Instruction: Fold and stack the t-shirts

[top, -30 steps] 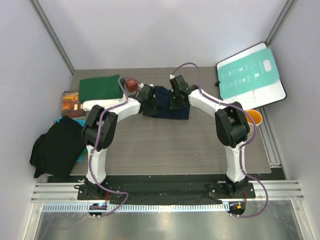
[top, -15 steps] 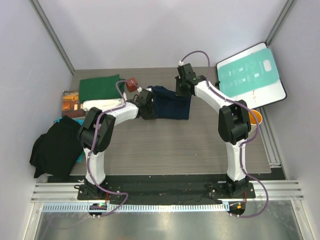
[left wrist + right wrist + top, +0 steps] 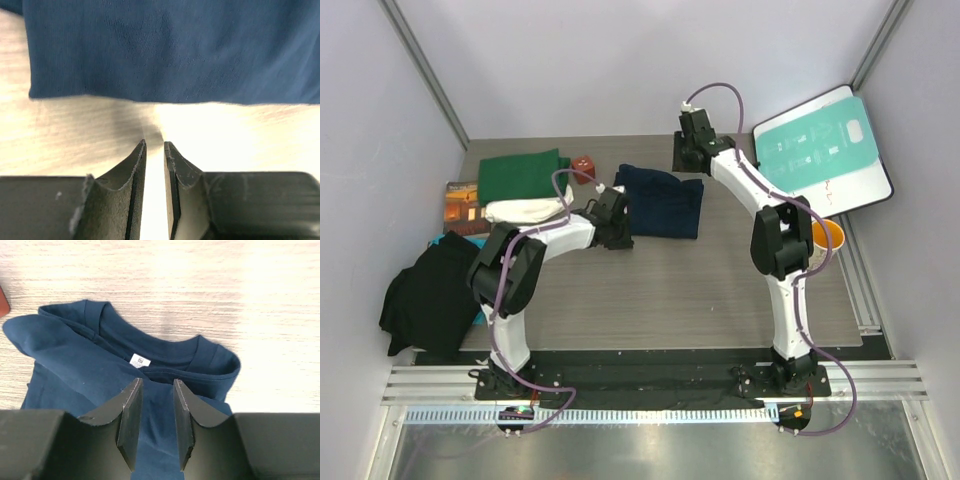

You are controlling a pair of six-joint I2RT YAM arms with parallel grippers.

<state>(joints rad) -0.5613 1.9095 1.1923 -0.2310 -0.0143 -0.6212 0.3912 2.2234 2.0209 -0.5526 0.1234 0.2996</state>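
1. The navy shirt (image 3: 663, 200) lies folded at the far middle of the table (image 3: 720, 290).
2. The right gripper (image 3: 157, 385) hovers over its collar, jaws parted and empty.
3. The left gripper (image 3: 155, 150) sits low beside the shirt's edge, jaws barely apart and empty, probably to tidy it.

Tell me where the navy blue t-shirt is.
Top view: the navy blue cloth t-shirt lies mid-table toward the far edge, right of the small red-brown block.

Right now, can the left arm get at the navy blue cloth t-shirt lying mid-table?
Probably yes. The left gripper sits just short of the edge of the navy blue cloth t-shirt, with only table between them. Its jaws are narrowly apart and empty, so they may need widening first.
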